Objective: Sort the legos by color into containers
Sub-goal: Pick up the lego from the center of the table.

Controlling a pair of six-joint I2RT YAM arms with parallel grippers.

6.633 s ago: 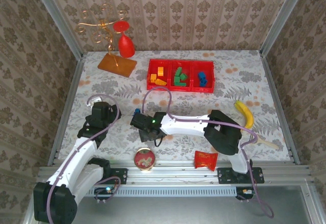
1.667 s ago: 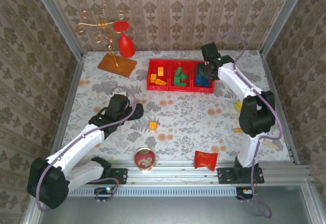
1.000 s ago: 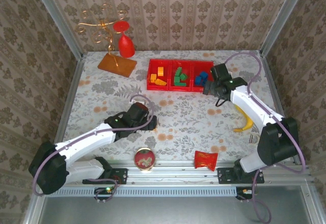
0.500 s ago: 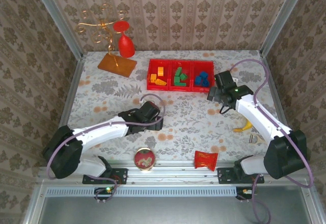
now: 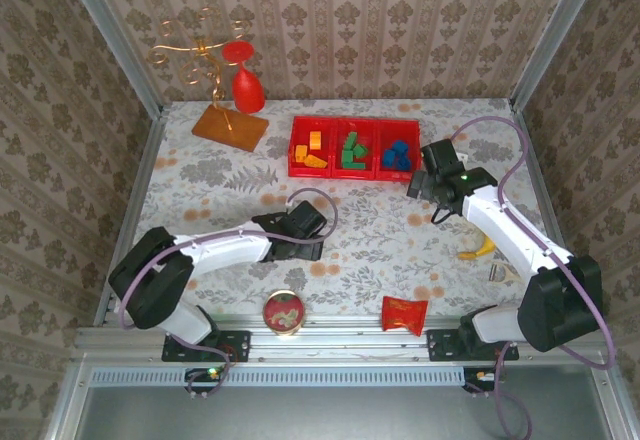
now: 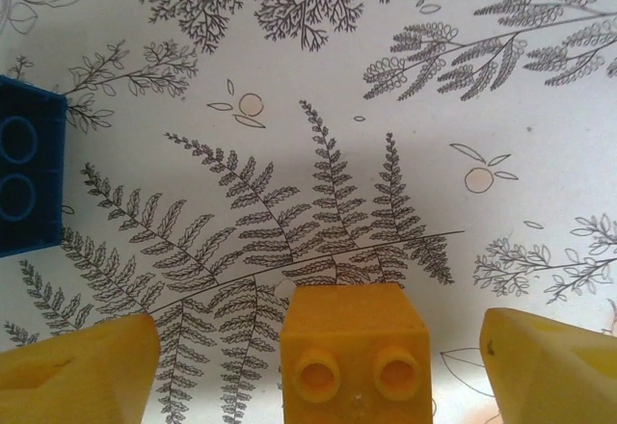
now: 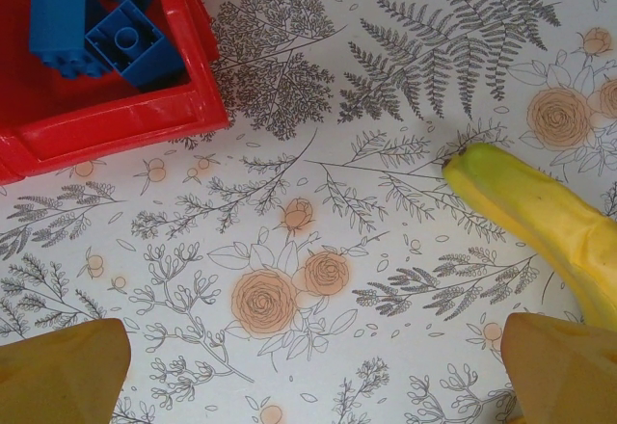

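Lego (image 6: 352, 352), yellow, sits untouched between my left gripper's (image 6: 313, 371) wide jaws; picking, I reckon; next I close squarely; right gripper (image 7: 313, 371) gapes empty.

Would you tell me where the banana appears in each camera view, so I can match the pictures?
Top external: the banana lies right of centre, partly under the right arm.
Right wrist: the banana runs in from the right edge, tip pointing left.
Shared landmark: the containers, blue legos in the end compartment, up-left of it.
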